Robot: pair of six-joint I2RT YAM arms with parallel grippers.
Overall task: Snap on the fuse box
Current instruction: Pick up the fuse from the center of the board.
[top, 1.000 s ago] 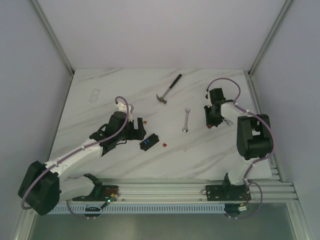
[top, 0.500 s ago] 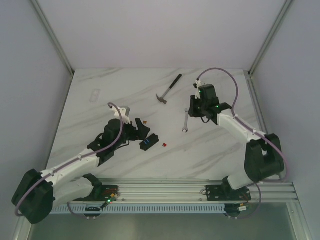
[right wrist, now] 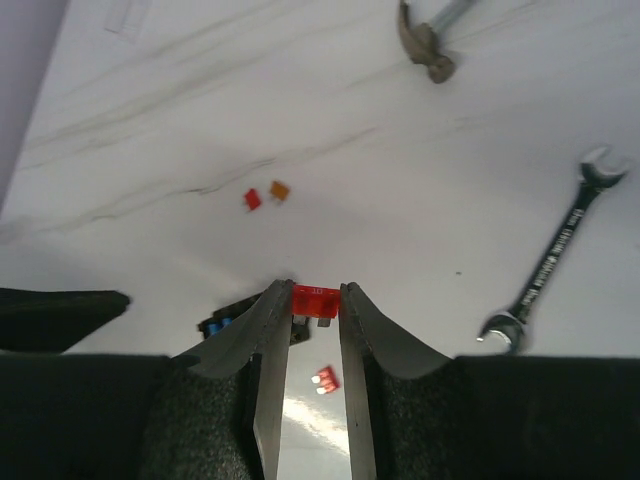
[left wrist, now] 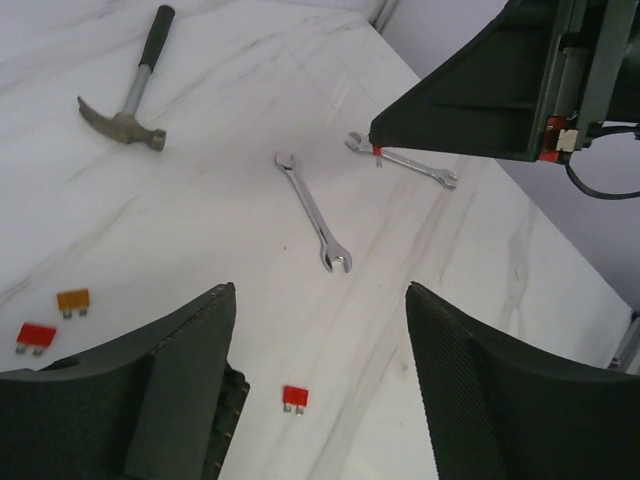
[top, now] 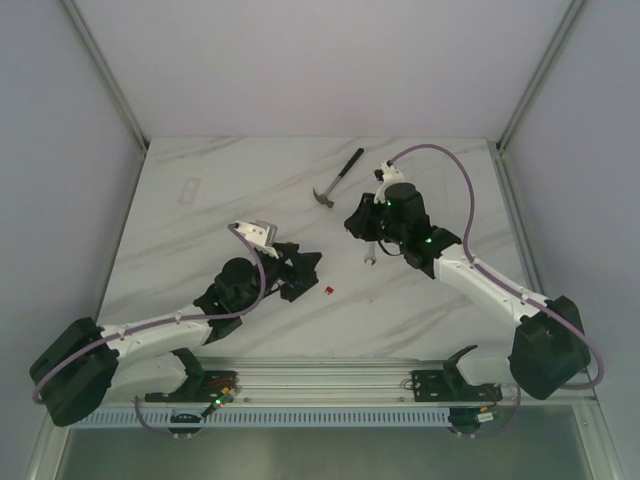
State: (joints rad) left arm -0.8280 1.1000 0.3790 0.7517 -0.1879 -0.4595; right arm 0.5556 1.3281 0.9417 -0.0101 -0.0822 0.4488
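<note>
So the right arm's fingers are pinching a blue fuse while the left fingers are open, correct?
No, the fuse in the right fingers is red, not blue; the right wrist view shows it. The left fingers are open.

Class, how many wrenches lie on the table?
2. One wrench lies mid-table, right of the hammer; the second wrench lies farther right near the right gripper, clear only in the left wrist view.

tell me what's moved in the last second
The right tool, pinching a red fuse, swung left from the table's right side toward the middle, by a wrench. The left tool, open, slid right, up to the fuse box. The hammer, that wrench, the fuse box and the loose fuse stayed put.
</note>
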